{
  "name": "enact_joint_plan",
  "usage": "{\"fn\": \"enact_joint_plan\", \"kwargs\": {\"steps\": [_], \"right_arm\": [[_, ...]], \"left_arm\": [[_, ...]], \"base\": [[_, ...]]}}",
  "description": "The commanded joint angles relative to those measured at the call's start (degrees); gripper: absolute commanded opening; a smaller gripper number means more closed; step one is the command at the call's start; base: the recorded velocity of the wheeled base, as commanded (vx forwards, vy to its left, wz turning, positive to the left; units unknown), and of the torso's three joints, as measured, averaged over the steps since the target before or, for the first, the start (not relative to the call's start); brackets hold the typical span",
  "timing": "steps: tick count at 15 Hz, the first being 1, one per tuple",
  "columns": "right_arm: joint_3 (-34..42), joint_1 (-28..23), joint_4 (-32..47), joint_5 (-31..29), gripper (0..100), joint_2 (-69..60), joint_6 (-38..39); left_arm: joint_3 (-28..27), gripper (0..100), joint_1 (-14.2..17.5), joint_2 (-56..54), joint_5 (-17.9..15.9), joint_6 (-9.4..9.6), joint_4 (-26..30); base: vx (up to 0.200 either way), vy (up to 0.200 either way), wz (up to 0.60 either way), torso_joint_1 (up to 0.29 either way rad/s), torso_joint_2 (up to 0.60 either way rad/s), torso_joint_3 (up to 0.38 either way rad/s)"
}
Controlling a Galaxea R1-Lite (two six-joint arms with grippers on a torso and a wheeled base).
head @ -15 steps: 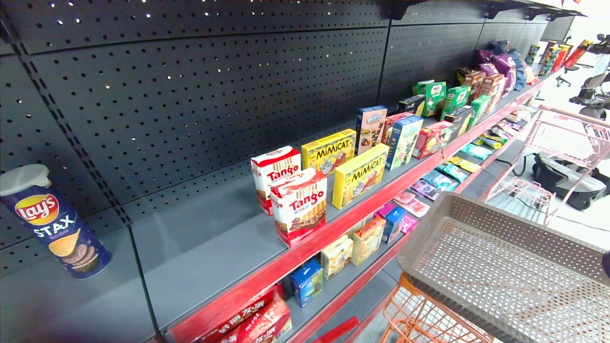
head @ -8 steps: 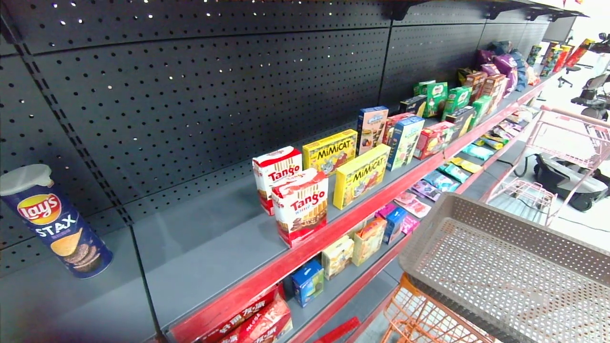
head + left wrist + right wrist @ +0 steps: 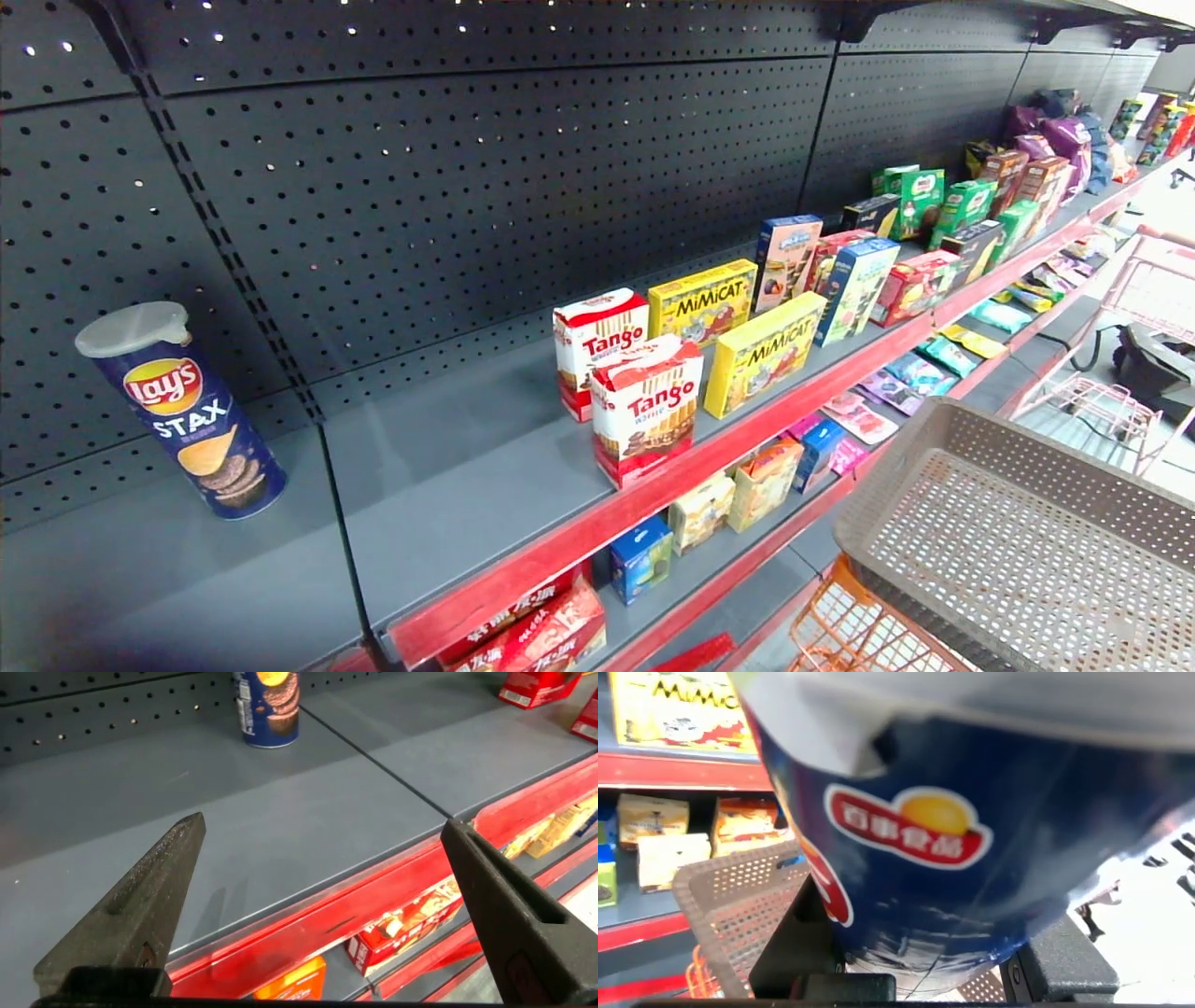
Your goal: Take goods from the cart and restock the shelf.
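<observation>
Shelf [image 3: 448,485]: grey board, red front lip. One blue chip can [image 3: 182,411] stands upright on it, against the pegboard back. Right of that can, past a bare stretch, wafer boxes [image 3: 644,411] and yellow boxes [image 3: 761,355] stand in pairs. The basket [image 3: 1027,453] sits lower, farther right. The left gripper [image 3: 322,905] hangs out front of the can, over the lip, jaws spread wide, nothing between them. The right gripper [image 3: 924,975] clamps a second can [image 3: 971,831].

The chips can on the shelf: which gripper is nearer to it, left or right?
Left. The left gripper hangs open over the front edge of the shelf, with the chips can ahead of it. The right gripper is off by the basket, shut on a second can.
</observation>
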Motion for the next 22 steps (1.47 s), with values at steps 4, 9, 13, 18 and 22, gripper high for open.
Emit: {"fn": "enact_joint_plan", "kwargs": {"steps": [4,9,13,18,22], "right_arm": [[0.1,0.0,0.0,0.1,0,-0.1,0.0],[0.1,0.4,0.0,0.1,0,0.2,-0.1],[1.1,0.8,-0.2,0.1,0,-0.2,-1.1],[1.3,1.1,-0.2,0.1,0,-0.2,-1.1],[1.9,1.1,-0.1,0.1,0,-1.0,-1.1]], "left_arm": [[0.0,100,0.0,0.1,0.0,-0.08,0.0],[0.0,100,0.0,0.1,0.0,-0.08,0.0],[0.0,100,0.0,0.1,0.0,-0.08,0.0],[0.0,100,0.0,0.1,0.0,-0.08,0.0],[0.0,100,0.0,0.1,0.0,-0.08,0.0]], "base": [[-0.100,0.000,0.00,0.001,0.00,0.004],[-0.040,0.000,0.00,0.004,0.00,0.000],[0.000,0.000,0.45,0.008,0.00,-0.002],[0.000,0.000,0.60,0.004,0.00,0.001],[0.000,0.000,0.60,0.005,0.00,0.001]]}}
